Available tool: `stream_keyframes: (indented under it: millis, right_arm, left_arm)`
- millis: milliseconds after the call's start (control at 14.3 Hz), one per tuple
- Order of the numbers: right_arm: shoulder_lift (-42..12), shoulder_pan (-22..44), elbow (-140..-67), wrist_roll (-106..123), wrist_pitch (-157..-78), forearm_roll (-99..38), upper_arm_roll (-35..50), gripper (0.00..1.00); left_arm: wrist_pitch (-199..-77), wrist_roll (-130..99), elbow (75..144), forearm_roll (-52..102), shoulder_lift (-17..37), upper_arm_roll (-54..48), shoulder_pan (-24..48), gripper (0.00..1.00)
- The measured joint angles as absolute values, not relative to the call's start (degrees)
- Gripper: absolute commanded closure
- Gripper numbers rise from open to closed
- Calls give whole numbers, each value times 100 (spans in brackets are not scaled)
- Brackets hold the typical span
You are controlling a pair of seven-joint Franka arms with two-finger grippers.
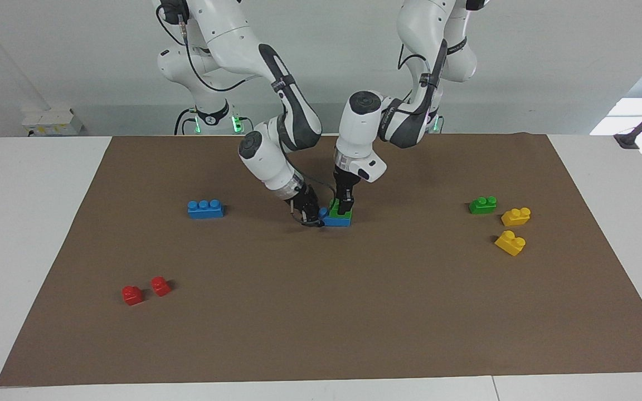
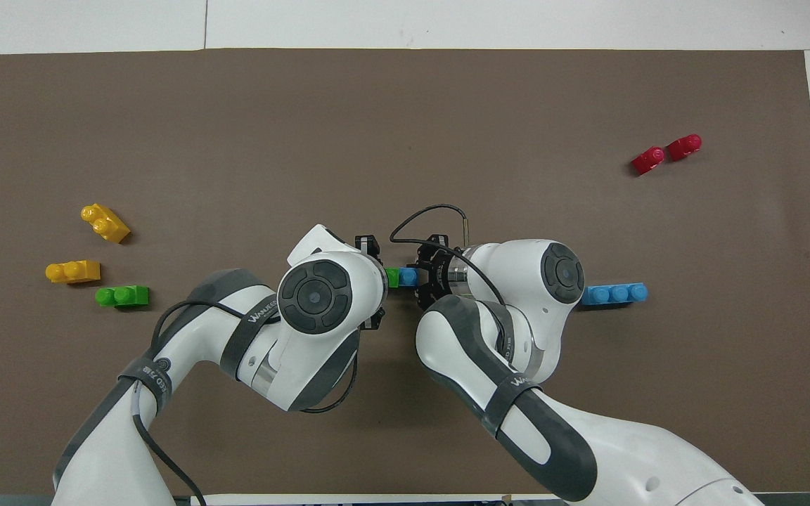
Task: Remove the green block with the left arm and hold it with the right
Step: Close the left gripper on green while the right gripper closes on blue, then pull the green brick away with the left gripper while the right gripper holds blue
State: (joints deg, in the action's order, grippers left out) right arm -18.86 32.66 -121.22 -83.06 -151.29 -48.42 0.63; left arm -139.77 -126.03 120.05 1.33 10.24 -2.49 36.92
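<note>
At the middle of the brown mat, the green block sits stacked on a blue brick. The left gripper comes straight down and pinches the green block, while the right gripper pinches the blue brick's end from the side. A 2nd green brick lies beside 2 yellow bricks toward the left arm's end.

My arms are white with dark grey bands, each hand black. Bright green block sits on a blue brick. The surface is plain brown; scattered bricks are blue, red, yellow and green.
</note>
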Motion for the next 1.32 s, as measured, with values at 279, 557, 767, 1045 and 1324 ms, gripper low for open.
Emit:
stream_keyframes:
  millis: [279,557,767,1045,1324]
  right_arm:
    - [-1887,3266,-12120,-8306,-15129,-4842,63,100]
    - [-1889,3255,-12065,-8306,-15036,-4842,30,100]
    - [-1889,3251,-12007,-8306,-15017,-4842,18,100]
    - [-1889,3253,-11942,-8306,-15011,-4843,18,100]
    - [-1902,3253,-11966,-8306,-14974,-4843,18,100]
  left_arm:
    - [-13976,-12483,12003,132,1024,-245,3626,97]
    - [-13952,-12389,11958,132,1024,-243,3615,100]
    - [-13839,-12366,11857,132,1024,-245,3579,100]
    - [-13179,-12295,11439,132,974,-246,3512,100]
    - [-12292,-11957,11034,132,579,-218,3256,100]
